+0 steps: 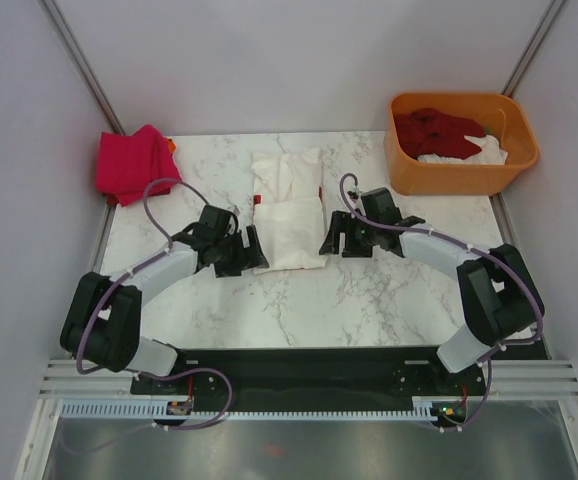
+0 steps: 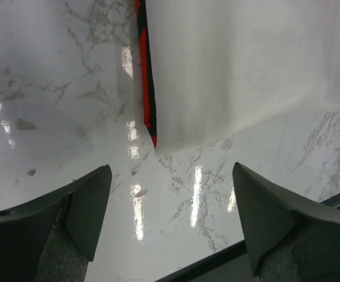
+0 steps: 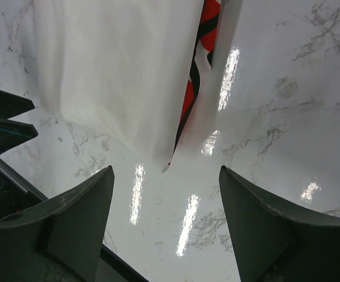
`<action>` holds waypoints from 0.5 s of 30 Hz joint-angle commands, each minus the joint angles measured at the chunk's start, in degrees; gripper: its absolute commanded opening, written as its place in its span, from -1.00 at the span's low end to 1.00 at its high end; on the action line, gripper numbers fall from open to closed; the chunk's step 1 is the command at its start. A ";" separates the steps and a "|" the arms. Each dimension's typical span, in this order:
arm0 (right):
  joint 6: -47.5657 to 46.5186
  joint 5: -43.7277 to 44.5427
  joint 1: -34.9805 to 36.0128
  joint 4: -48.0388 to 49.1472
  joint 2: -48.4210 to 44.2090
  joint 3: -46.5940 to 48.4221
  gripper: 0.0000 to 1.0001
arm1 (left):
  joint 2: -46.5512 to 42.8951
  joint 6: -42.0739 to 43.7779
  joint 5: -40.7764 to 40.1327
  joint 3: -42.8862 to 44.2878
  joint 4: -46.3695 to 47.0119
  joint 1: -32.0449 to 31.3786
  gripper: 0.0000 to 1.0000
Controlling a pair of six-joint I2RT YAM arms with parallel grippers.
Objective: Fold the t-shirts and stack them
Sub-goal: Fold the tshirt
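Note:
A white t-shirt (image 1: 289, 212) with red print lies folded in a long strip at the table's middle. Its near corners show in the left wrist view (image 2: 240, 70) and in the right wrist view (image 3: 117, 70), with red and black print at the edges. My left gripper (image 1: 246, 252) stands open just left of the near end, and my right gripper (image 1: 334, 240) stands open just right of it. In both wrist views only bare marble lies between the fingers. A bright pink-red t-shirt (image 1: 134, 163) lies folded at the back left. Dark red (image 1: 439, 130) and white (image 1: 479, 152) t-shirts fill the tub.
An orange plastic tub (image 1: 462, 172) stands at the back right corner. The marble table (image 1: 369, 300) is hemmed by grey walls at the back and sides. The black base plate (image 1: 299, 365) runs along the near edge.

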 commanded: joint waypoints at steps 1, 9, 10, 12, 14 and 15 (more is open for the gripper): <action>1.31 -2.47 0.80 5.61 2.24 -1.48 0.60 | 2.52 -3.58 -0.18 -0.13 6.53 -1.61 0.80; 2.27 -3.09 3.17 8.95 6.29 -3.50 0.46 | 6.30 -4.46 -3.08 -0.04 8.29 -3.11 0.68; 2.54 -3.18 3.35 9.74 6.64 -3.77 0.42 | 6.83 -4.73 -3.08 -0.56 8.73 -3.19 0.66; 2.71 -3.26 3.52 10.53 7.78 -4.38 0.26 | 7.36 -4.99 -2.30 -1.09 10.74 -3.37 0.53; 2.71 -3.18 3.52 11.15 8.40 -4.47 0.14 | 8.24 -5.25 -1.94 -1.53 11.72 -3.72 0.37; 2.71 -2.74 3.52 11.24 9.02 -4.47 0.14 | 8.68 -5.34 -1.94 -1.45 11.99 -3.81 0.30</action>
